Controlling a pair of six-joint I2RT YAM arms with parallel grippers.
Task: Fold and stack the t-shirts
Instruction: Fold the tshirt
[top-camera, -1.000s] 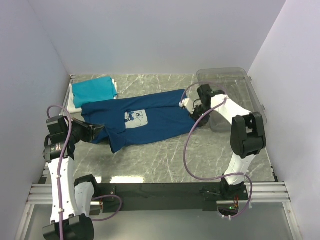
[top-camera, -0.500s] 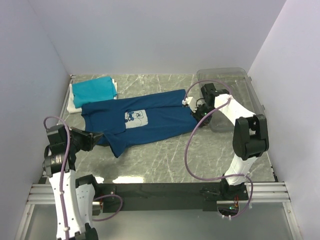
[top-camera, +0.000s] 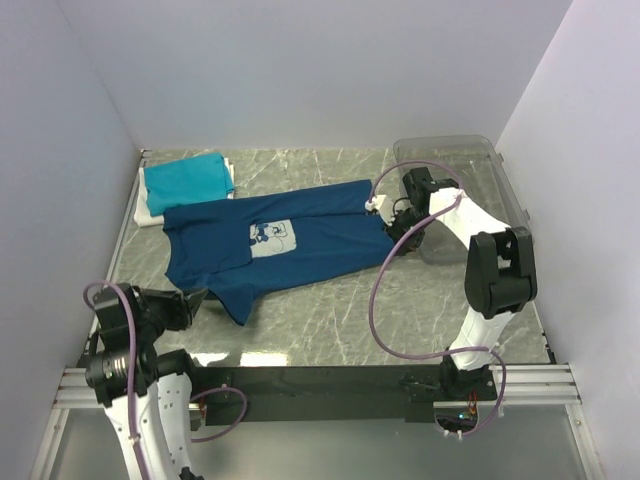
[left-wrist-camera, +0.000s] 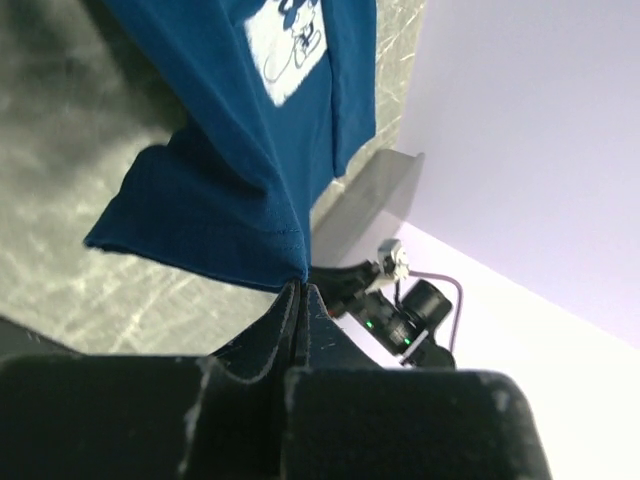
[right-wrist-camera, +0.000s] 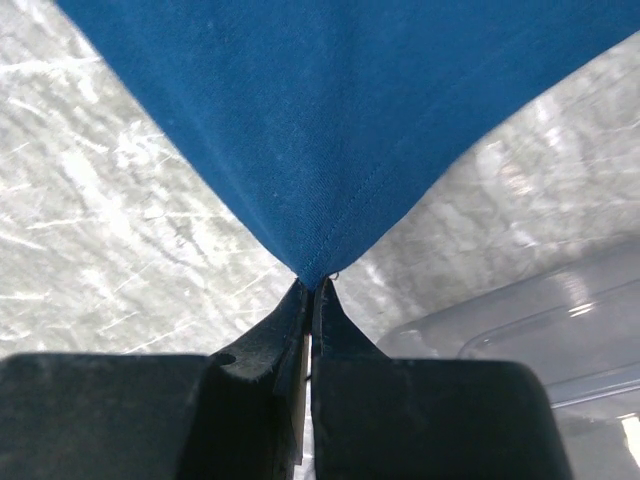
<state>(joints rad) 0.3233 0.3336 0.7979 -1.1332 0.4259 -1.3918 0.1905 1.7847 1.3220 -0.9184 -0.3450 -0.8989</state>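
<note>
Over the last second your left gripper (top-camera: 193, 298) has drawn back toward its own base at the near edge, taking a corner of the navy t-shirt (top-camera: 300, 245) with it. The right gripper (top-camera: 379, 205) has barely shifted. So the cloth now runs longer and flatter between the two pairs of jaws, and the near-left edge has been pulled out into a point. Judging from this, you are holding the shirt's near side for the next fold; the far side is already folded in lengthwise.

Both sets of jaws are pinched tight on fabric. In the left wrist view the stitched corner sits right at the fingertips (left-wrist-camera: 300, 292), the cloth fanning away beyond them with the pale chest print (left-wrist-camera: 295, 40) farther out. In the right wrist view another hemmed corner is nipped at the tips of that gripper (right-wrist-camera: 312, 285), with the clear plastic bin (right-wrist-camera: 500, 330) just to one side of the jaws.

The left arm is folded back low, its wrist reaching forward over the table (top-camera: 400, 300). The right arm is stretched far out, its elbow high, its wrist turned inward toward the shirt.

The folded teal t-shirt (top-camera: 185, 178) lies on a white one (top-camera: 150, 208), well beyond the left jaws and just past the navy shirt's far edge.
</note>
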